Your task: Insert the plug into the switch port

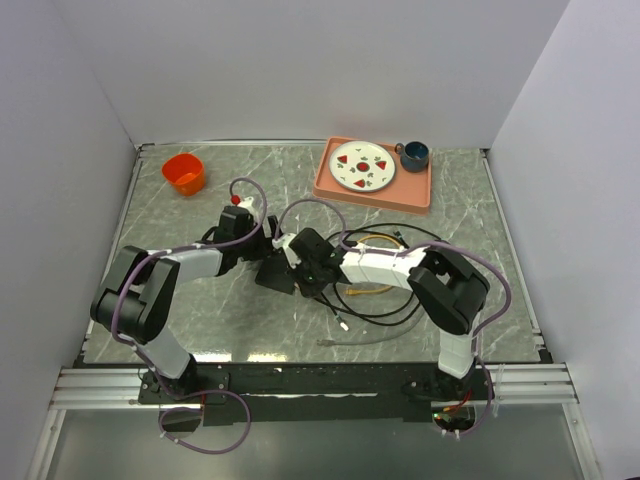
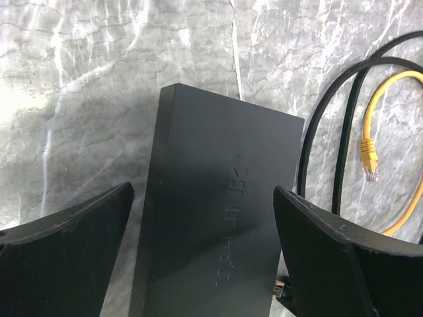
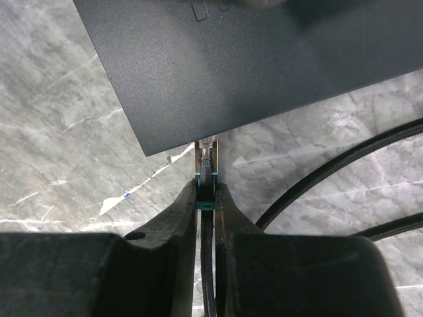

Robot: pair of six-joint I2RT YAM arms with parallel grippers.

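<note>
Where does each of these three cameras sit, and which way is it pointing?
Top external: fixed above and behind, looking down on the table; the left arm and right arm show whole.
Left wrist: on the left arm, looking past the left gripper, whose fingers flank the black box.
Right wrist: on the right arm, looking along the right gripper, shut on the plug at the box's edge.
Shared: both wrist views show the black box and black cable.

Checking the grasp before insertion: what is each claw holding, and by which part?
The right claw pinches the plug by its teal boot, just behind the clear tip. The left claw straddles the black box, open, holding nothing.
</note>
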